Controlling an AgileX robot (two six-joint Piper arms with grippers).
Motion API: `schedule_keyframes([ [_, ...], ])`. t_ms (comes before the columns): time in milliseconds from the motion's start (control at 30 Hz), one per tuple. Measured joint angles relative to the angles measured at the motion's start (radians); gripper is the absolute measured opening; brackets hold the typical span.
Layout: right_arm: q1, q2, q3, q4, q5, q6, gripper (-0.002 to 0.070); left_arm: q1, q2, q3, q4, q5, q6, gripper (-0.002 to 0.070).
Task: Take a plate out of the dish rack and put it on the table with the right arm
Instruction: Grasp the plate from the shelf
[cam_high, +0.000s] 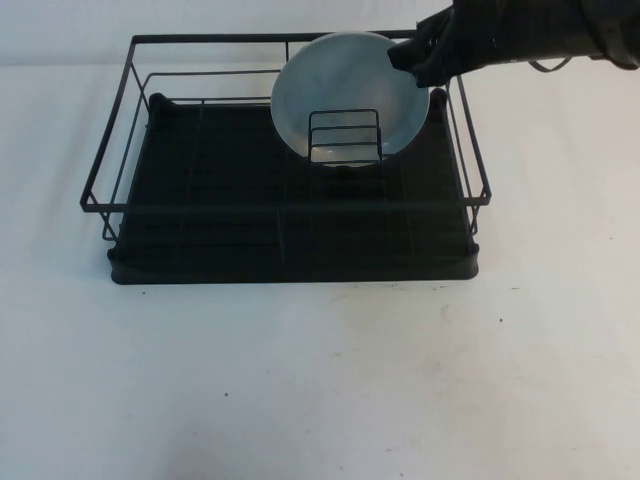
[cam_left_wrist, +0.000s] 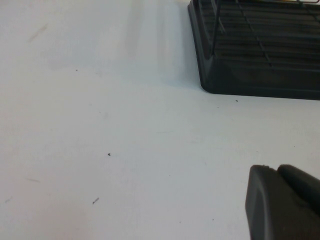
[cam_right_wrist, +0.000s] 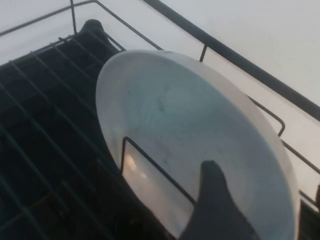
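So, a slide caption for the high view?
Right gripper at the upright plate's rim in the dish rack.

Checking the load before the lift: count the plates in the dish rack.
1. The plate stands on edge in the wire holder at the dish rack's far side, right gripper at its upper rim. Left gripper hangs over the table.

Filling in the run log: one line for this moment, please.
plate upright in dish rack | right gripper at plate's rim | left gripper over table
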Motion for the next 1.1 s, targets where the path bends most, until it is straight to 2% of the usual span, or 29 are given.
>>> schedule_keyframes([
  [800,0.009,0.093,-0.008,0.061,-0.136,-0.077,0.0381,0.000,0.000,0.000,0.000,0.000,0.000,-0.0004],
  [1100,0.009,0.125,-0.026,0.076,-0.150,-0.077,0.0339,0.000,0.000,0.000,0.000,0.000,0.000,-0.0004],
])
